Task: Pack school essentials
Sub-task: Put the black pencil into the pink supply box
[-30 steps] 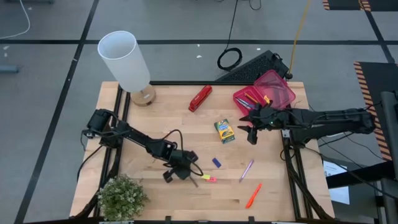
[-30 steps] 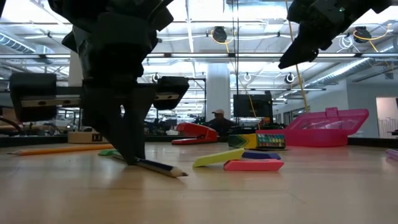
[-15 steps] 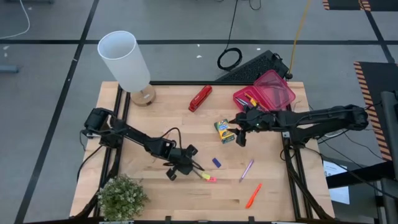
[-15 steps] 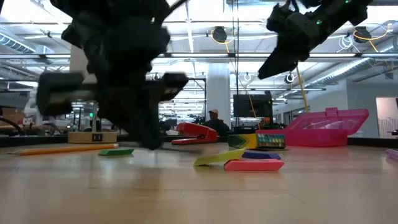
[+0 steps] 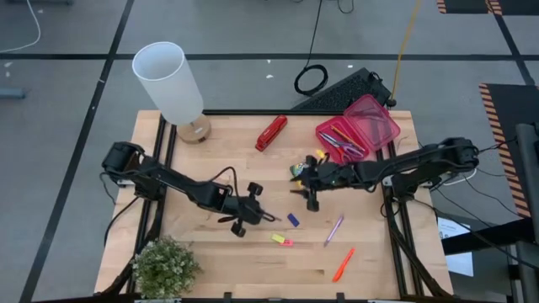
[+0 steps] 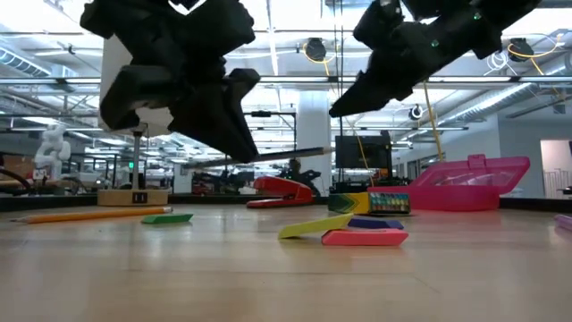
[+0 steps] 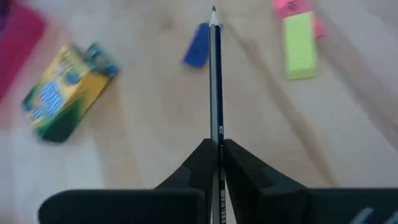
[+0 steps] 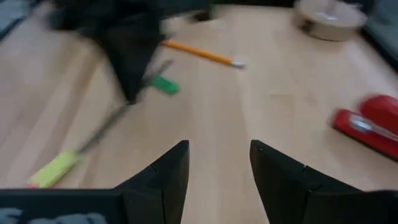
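Left end effector [image 7: 216, 152] grips a pencil [image 7: 215, 81] — clearest from the wrist; right end effector [image 8: 217, 163] partly open.

The counter [image 5: 210, 160] is pale wood with fine grain. A dark blue pencil [image 7: 215, 87] runs from the black left pincer [image 7: 214, 155]. The crayon box [image 7: 62, 93] is green and yellow with blue printing. Erasers: one blue [image 7: 197, 53], one yellow-green [image 7: 299, 45], one pink [image 7: 292, 6]. The stapler [image 5: 271, 132] is red, the lidded box [image 5: 358, 126] translucent pink, the marker [image 5: 343, 264] orange.
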### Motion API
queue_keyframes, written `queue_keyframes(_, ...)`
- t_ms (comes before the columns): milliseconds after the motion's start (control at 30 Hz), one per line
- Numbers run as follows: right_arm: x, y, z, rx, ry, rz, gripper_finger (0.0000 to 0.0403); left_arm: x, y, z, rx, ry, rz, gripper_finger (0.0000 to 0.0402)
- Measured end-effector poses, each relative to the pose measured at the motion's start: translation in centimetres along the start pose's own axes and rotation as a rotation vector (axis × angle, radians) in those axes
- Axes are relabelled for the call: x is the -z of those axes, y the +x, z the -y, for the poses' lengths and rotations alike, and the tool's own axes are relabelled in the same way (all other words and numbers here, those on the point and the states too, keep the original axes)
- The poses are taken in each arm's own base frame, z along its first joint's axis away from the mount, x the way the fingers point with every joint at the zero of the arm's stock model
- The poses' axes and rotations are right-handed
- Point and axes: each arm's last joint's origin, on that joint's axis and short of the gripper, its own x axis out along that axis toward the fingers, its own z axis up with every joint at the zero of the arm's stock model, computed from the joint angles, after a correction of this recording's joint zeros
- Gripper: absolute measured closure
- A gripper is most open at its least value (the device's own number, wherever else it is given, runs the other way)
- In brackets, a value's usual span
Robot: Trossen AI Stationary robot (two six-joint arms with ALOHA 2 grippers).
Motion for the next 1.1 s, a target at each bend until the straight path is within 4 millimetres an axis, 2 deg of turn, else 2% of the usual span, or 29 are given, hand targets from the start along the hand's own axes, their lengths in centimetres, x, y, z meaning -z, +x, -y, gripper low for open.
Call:
queue_keyframes(100, 0.0, 0.3, -1.1, -0.028, -0.031, 0.000, 0.0231, 0.1, -0.1, -0.4, -0.052, -0.037, -0.022, 0.0366)
queue_keyframes(333, -1.9, -0.1, -2.7, 0.035, -0.037, 0.051, 0.0187, 0.7, -0.1, -1.2, -0.104, -0.124, -0.070, 0.0366)
queue_keyframes(433, -2.3, -0.2, -3.0, 0.060, -0.006, 0.066, 0.0173, 0.8, 0.0, -1.5, -0.116, -0.155, -0.073, 0.0366)
queue_keyframes(567, -1.9, 0.3, -3.0, 0.132, 0.014, 0.043, 0.0166, 0.9, 0.0, -1.8, -0.123, -0.173, -0.073, 0.0366)
queue_keyframes(733, -1.1, 2.3, -3.2, 0.151, 0.026, -0.019, 0.0172, 0.9, 0.0, -1.9, -0.169, -0.201, -0.078, 0.0366)
queue_keyframes(900, -1.8, 4.3, -3.6, 0.132, 0.014, -0.065, 0.0187, 0.9, 0.0, -2.0, -0.192, -0.220, -0.083, 0.0366)
queue_keyframes(1100, -1.4, 6.4, -3.9, 0.117, -0.004, -0.171, 0.0193, 0.9, 0.0, -2.0, -0.194, -0.251, -0.080, 0.0366)
